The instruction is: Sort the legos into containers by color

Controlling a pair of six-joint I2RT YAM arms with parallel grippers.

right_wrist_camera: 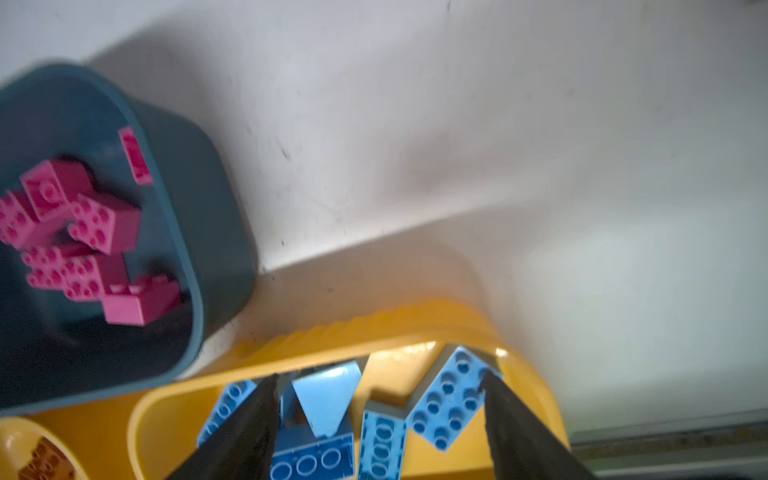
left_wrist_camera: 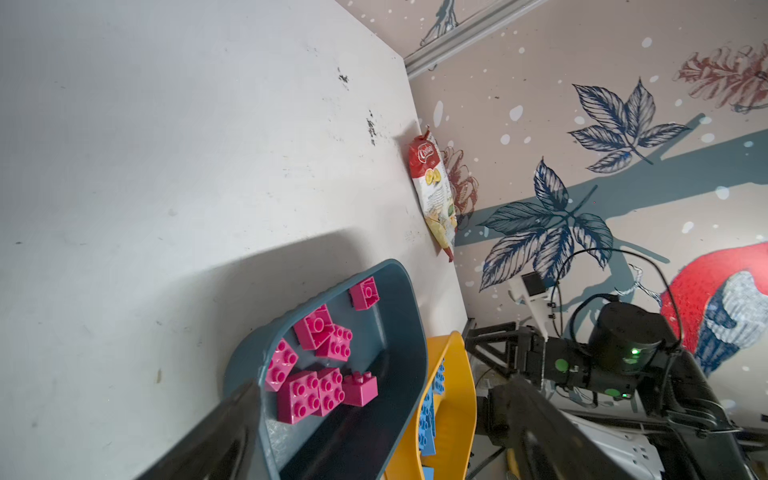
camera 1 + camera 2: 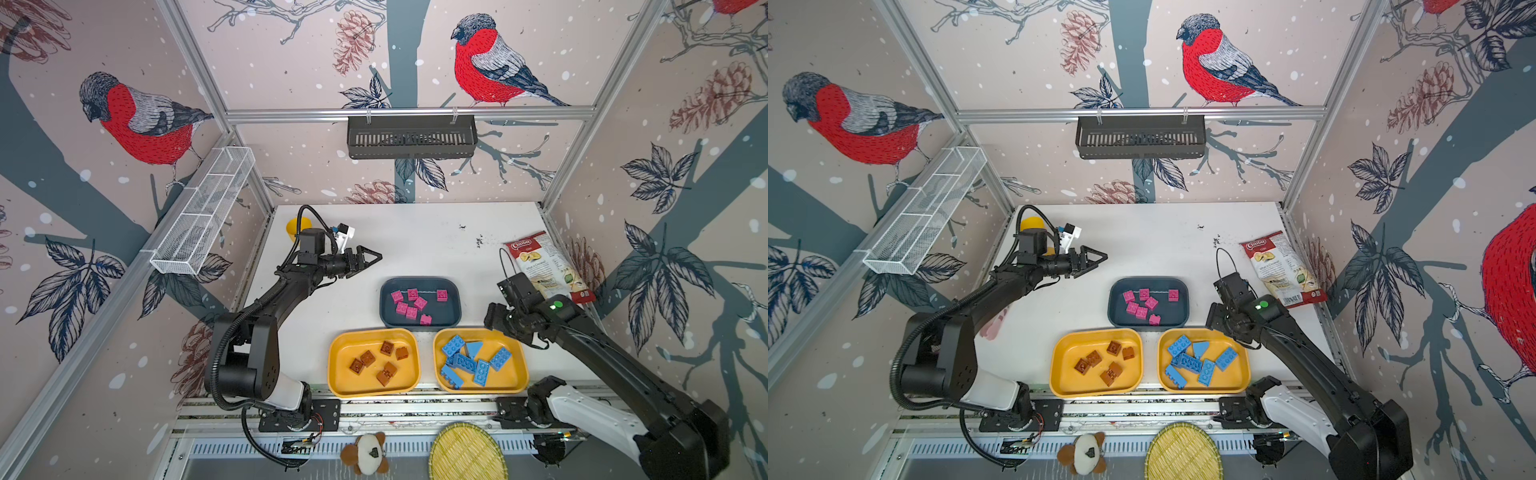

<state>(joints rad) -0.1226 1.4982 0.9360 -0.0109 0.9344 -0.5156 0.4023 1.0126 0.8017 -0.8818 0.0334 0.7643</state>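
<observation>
Three trays sit at the table's front in both top views. The dark teal tray [image 3: 419, 322] holds several pink legos [image 3: 409, 303]. One yellow tray [image 3: 345, 386] holds several brown legos [image 3: 380, 359]. The other yellow tray [image 3: 513, 380] holds several blue legos [image 3: 469, 361], among them a wedge [image 1: 328, 399]. My right gripper [image 3: 492, 318] hovers over that tray's far right corner. In the right wrist view it [image 1: 379, 376] is open, with nothing between its fingers. My left gripper [image 3: 374, 258] hangs open and empty over bare table, left of and behind the teal tray [image 2: 407, 316].
A chips bag [image 3: 548, 268] lies by the right wall. A yellow cup [image 3: 296, 227] stands at the back left behind the left arm. A black slotted basket [image 3: 411, 137] and a white mesh basket [image 3: 203, 212] hang on the walls. A plush toy [image 3: 365, 453] and a woven tray [image 3: 467, 455] lie below the table's front rail.
</observation>
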